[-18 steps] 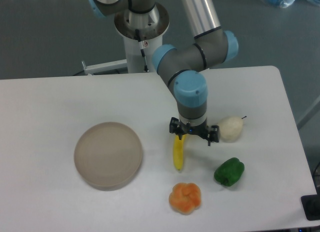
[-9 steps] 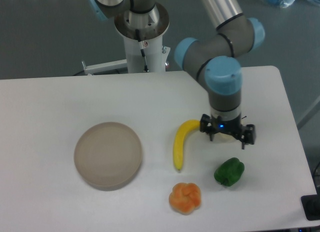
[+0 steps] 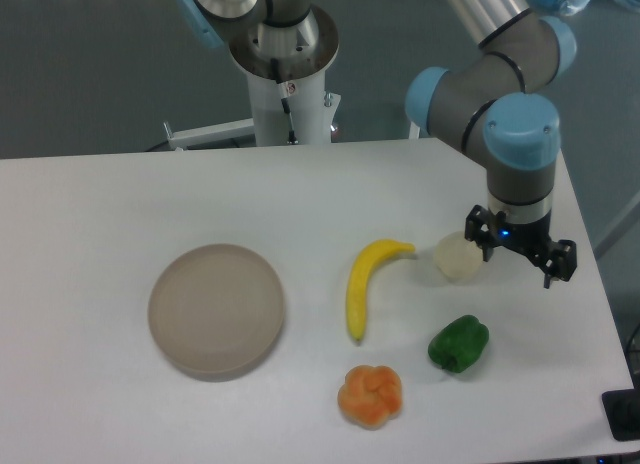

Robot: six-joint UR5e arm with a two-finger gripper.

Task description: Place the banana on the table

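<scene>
Gripper [image 3: 520, 256]: hanging open and empty, jaws spread wide, nothing between them. Now sitting toward the right edge of the surface [image 3: 100, 214], just right of the pale round fruit [image 3: 457, 256] and partly overlapping it in this view; contact with that fruit not determinable. Having travelled steadily rightward over the last second, from directly over the banana [image 3: 362, 284] to well clear of it.

Banana: lying flat on the bare white surface, fully exposed, stem end curving up and right toward the pale fruit, tip pointing down toward the orange lobed fruit [image 3: 370, 395]. Resting apart from the round plate [image 3: 216, 309] on its left and from the green pepper [image 3: 459, 344] at lower right. Touching none of them, as far as visible.

Judgement: release completed, banana resting on the surface as required, arm withdrawing. Task appearing essentially finished; only retreat remaining. Risk: nudging the pale fruit while passing.
</scene>
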